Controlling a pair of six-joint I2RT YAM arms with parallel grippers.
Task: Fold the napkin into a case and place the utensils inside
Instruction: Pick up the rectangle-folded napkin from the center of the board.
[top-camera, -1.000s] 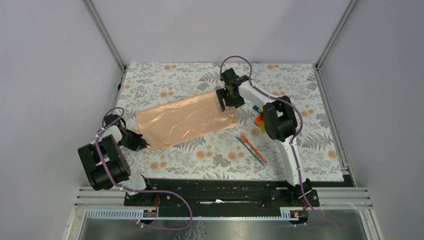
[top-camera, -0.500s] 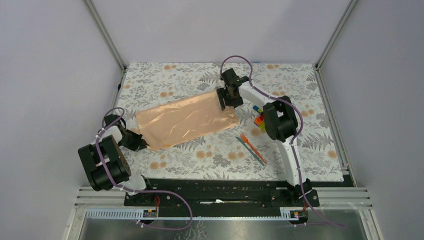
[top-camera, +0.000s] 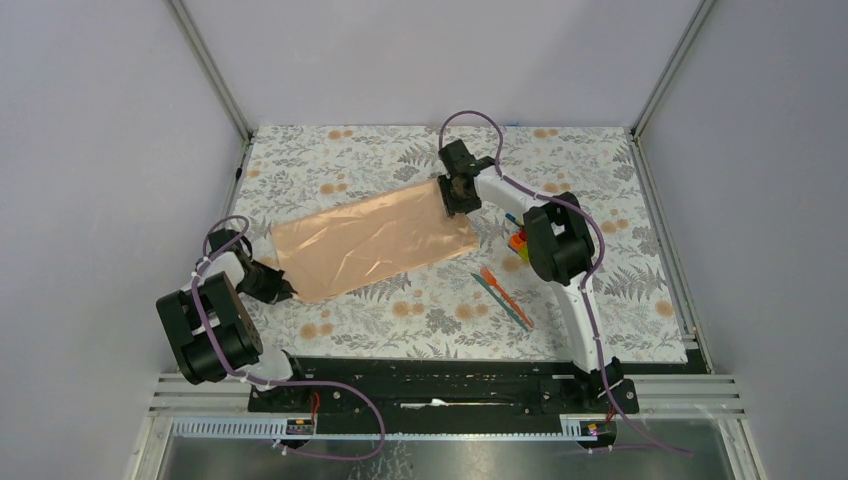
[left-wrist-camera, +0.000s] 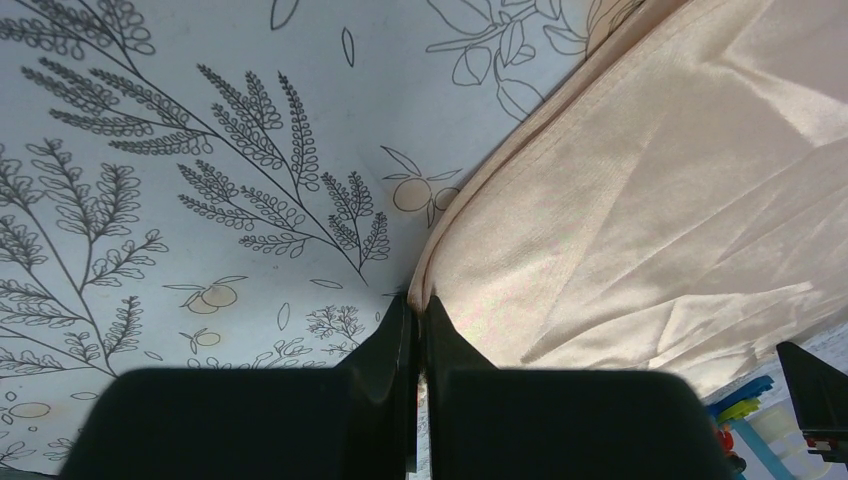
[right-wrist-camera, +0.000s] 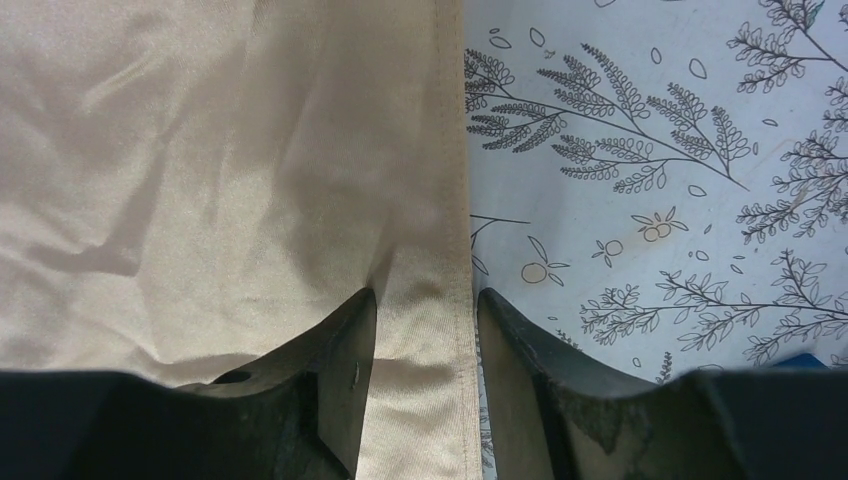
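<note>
A rectangular peach-orange satin napkin (top-camera: 370, 240) is laid flat as a long strip, slanted across the floral-patterned mat (top-camera: 340, 160) that covers the desk. Its near-left corner is pinched by the left gripper (top-camera: 283, 288). In the left wrist view the jaws are pressed together on the hemmed edge (left-wrist-camera: 418, 305), so that this end is anchored while the other end is handled.

At the far right end, the right gripper (top-camera: 459, 195) is set down over the short hemmed border. In the right wrist view its fingers are spread (right-wrist-camera: 425, 310), one on the cloth and one at the mat side, with the hem between them and not yet clamped. It is judged that a grip on this edge is being prepared, so that the strip can be folded over toward the left.

The two slim plastic utensils (top-camera: 500, 295), one orange and one teal-blue, are lying together on the mat, near the right arm and close to the napkin's near-right corner. A cluster of multicoloured toy blocks (top-camera: 517, 238) is partly hidden behind that arm. No case has been formed yet.
</note>
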